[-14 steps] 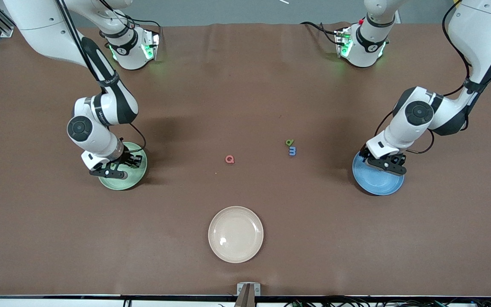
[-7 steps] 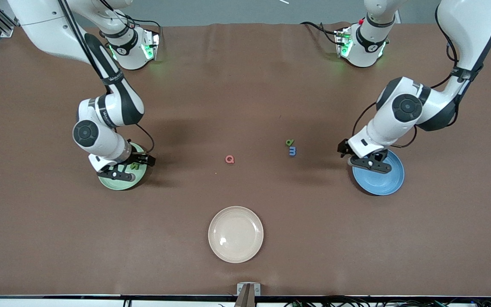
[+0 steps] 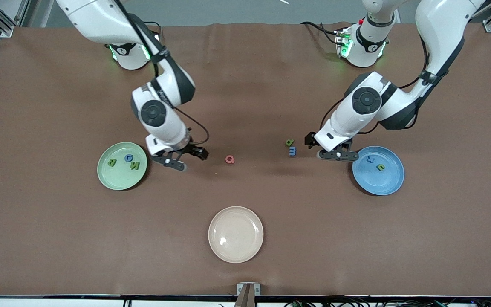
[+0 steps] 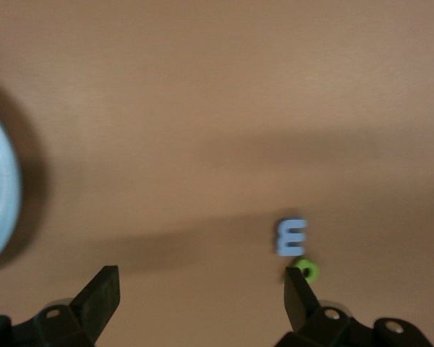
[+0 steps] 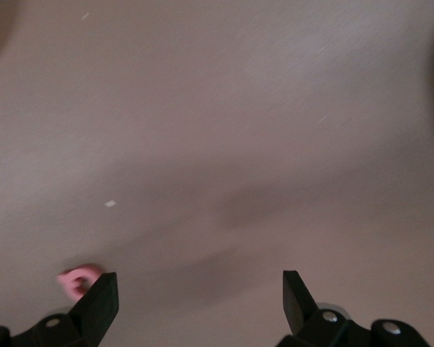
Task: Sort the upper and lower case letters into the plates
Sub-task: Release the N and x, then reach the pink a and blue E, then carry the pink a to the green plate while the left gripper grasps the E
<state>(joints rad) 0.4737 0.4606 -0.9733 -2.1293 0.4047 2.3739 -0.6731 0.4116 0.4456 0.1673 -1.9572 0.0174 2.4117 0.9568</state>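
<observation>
Over the brown table (image 3: 245, 85), left pincer (image 3: 330, 150) near blue m (image 3: 292, 151), right pincer (image 3: 184, 158) near pink Q (image 3: 229, 159), both agape

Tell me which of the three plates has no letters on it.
The cream-beige plate, nearest the front camera. The light green plate holds three letters and the blue plate holds two.
</observation>
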